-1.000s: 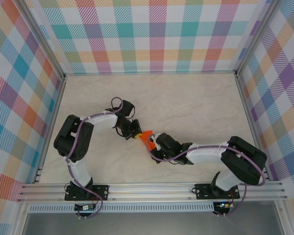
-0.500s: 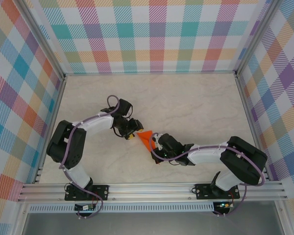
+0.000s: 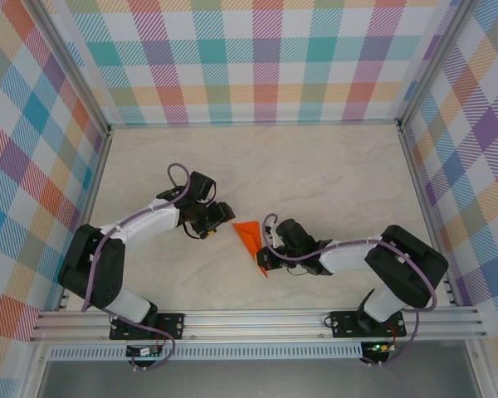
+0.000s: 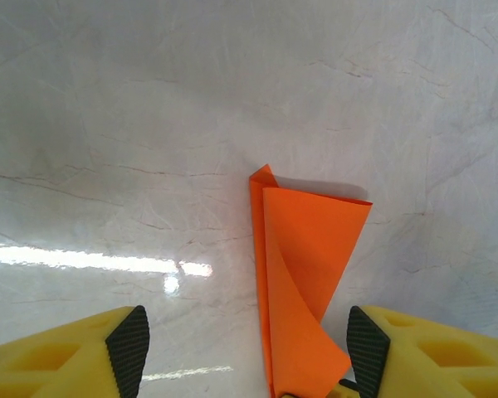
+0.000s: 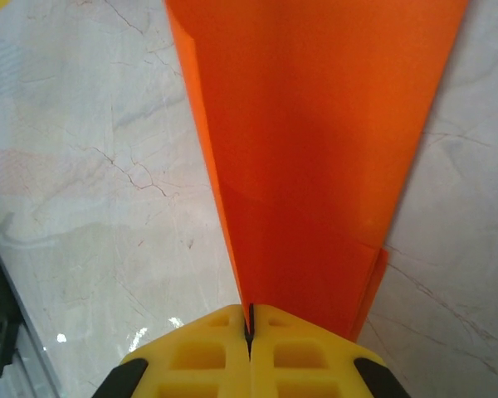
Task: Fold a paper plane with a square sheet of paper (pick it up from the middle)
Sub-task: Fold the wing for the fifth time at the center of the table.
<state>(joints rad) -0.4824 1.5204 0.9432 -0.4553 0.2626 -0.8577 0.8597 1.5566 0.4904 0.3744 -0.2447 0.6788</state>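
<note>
- Pale marbled tabletop [image 3: 332,174] - I see the bright orange folded paper plane [image 3: 249,235] lying mid-table between both arms.
- Right gripper [image 5: 249,332] - clamped tight on the plane's narrow end.
- Left gripper [image 4: 246,352] - jaws spread, above the table just left of the plane's wide end, empty.

pale marble-look table [image 3: 332,166] in front of me, plaid walls [image 3: 266,58] on 3 sides, alu rail [image 3: 257,323] at near edge. orange paper plane [image 3: 249,235] near mid-table; can't tell if it lies flat.
</note>
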